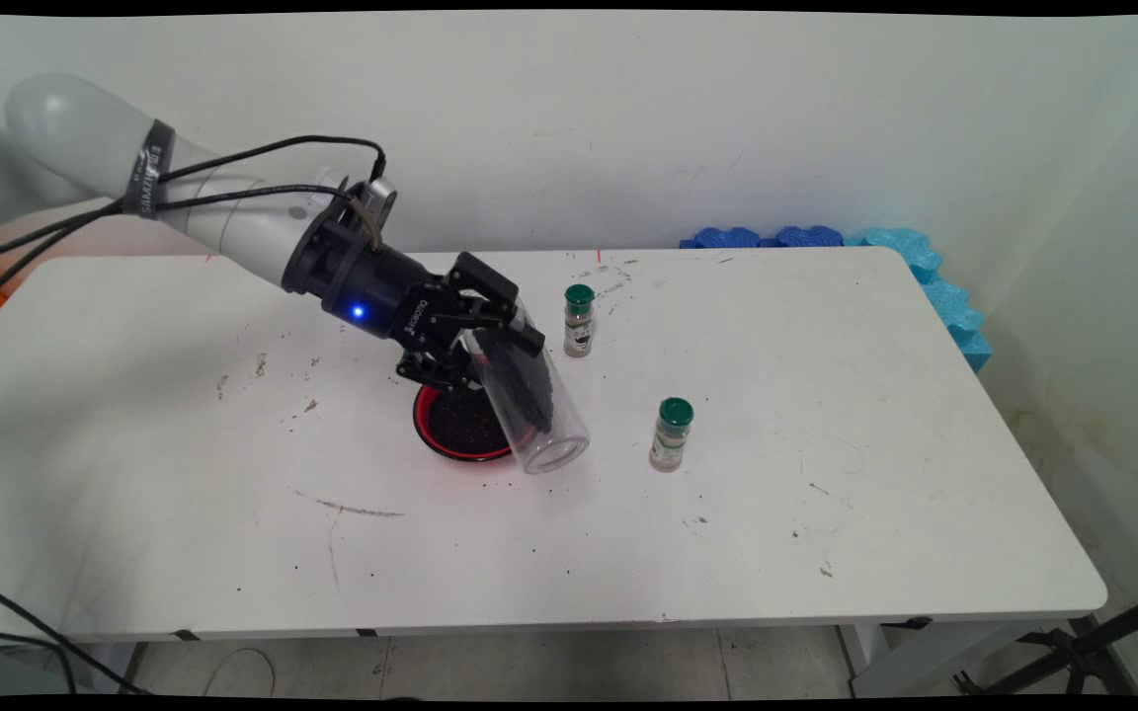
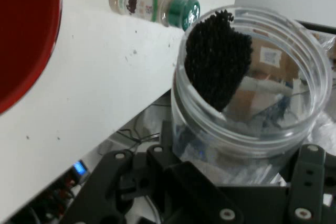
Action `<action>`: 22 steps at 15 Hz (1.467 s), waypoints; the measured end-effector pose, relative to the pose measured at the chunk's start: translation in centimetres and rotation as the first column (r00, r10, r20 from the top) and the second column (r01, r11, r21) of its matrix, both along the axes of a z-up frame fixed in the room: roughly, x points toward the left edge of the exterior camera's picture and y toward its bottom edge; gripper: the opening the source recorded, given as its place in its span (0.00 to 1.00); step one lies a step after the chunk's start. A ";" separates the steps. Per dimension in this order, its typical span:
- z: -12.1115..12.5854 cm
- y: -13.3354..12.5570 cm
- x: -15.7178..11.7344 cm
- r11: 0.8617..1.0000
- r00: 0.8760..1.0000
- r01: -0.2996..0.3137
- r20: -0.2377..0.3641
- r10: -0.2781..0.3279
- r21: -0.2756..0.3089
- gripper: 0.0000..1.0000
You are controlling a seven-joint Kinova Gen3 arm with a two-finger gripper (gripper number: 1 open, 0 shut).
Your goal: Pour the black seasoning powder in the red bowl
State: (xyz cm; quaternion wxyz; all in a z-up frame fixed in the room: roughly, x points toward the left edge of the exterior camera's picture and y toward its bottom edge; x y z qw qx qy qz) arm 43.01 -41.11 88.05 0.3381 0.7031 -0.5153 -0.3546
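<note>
One claw (image 1: 485,341) grips a clear jar (image 1: 529,400), its jaws closed on the wall at the rim, tilting the base down just past a red bowl (image 1: 450,427) under the claw. Dark grains (image 1: 522,385) cling to the jar's lower wall (some fill the bowl). Two shakers (image 1: 579,320) (image 1: 672,434) stand beyond. Pouring cleanly likely calls for keeping the mouth over the bowl.

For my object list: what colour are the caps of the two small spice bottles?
Green caps on both spice bottles, clearest in the main view.
</note>
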 end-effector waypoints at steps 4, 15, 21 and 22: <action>0.7 -0.4 -0.4 0.983 0.994 0.100 0.053 -0.093 -0.151 0.00; 3.5 -1.0 -1.6 0.778 0.932 0.360 0.241 -0.272 -0.514 0.00; 5.9 -1.2 -3.3 0.602 0.889 0.458 0.337 -0.309 -0.654 0.00; 6.2 -1.2 -3.5 0.569 0.881 0.474 0.355 -0.314 -0.672 0.00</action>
